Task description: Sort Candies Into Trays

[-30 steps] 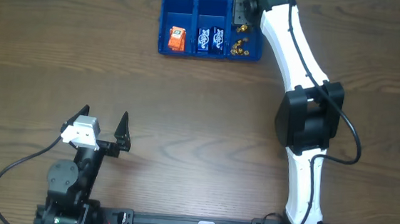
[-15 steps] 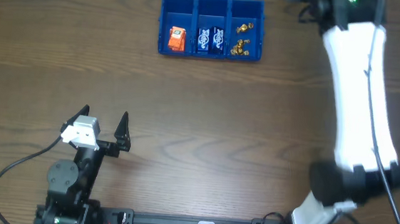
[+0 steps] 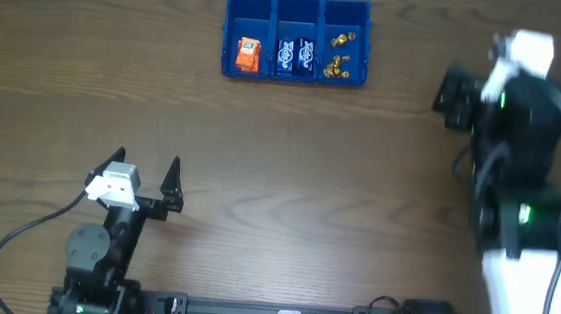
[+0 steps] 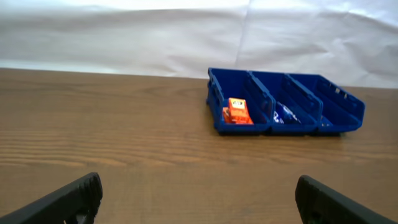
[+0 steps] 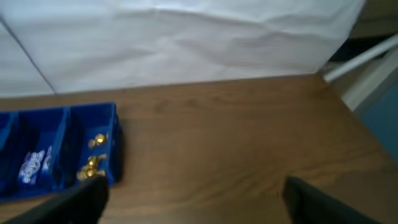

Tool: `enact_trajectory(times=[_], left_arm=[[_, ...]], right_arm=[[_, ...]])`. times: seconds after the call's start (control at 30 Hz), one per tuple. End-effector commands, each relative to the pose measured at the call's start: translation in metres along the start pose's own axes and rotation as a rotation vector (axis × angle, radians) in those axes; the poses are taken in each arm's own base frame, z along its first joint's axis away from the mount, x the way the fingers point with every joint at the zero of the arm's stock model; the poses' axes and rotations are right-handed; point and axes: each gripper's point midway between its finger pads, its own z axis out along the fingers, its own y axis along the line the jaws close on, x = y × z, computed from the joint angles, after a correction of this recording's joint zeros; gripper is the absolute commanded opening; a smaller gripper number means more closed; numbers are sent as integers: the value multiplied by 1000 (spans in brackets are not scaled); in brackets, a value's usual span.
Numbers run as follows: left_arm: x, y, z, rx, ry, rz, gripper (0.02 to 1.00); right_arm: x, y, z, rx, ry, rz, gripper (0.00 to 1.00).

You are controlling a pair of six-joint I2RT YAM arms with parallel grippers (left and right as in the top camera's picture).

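Observation:
A blue three-compartment tray (image 3: 228, 33) stands at the far middle of the wooden table. Its left bin holds an orange candy (image 3: 248, 54), the middle bin blue-wrapped candies (image 3: 295, 53), the right bin several gold candies (image 3: 339, 57). My right gripper (image 3: 446, 96) hangs open and empty to the right of the tray, well apart from it. Its wrist view has the tray (image 5: 113, 143) with the gold candies (image 5: 93, 158) off to one side of the gripper (image 5: 193, 208). My left gripper (image 3: 147, 167) stands open and empty near the front left, facing the tray (image 4: 249, 128) and the orange candy (image 4: 237, 111).
White paper backs the table's far edge (image 5: 186, 43). The table's right edge and a pale bar (image 5: 360, 59) lie beyond the right gripper. Bare wood (image 3: 289, 178) spreads between the tray and both arm bases.
My right arm has pulled away from above the tray's right bin, swinging right and back toward its base. The left arm has stayed put.

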Motion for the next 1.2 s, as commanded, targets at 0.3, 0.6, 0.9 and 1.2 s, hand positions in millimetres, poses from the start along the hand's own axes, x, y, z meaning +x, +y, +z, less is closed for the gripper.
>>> enact_trajectory(times=[0.3,0.6,0.9,1.2], left_arm=[[16,0,1,6,48,0,998],[16,0,1,6,48,0,998],[16,0,1,6,48,0,998],[16,0,1,6,48,0,998]], right_arm=[[130,17,-17,-158,-236,5,998],[144,15,-32,-165,-414,7,998],[143,21,-34,-170,-499,-34,996],[159,22,-26,-170,-428,-44,998]])
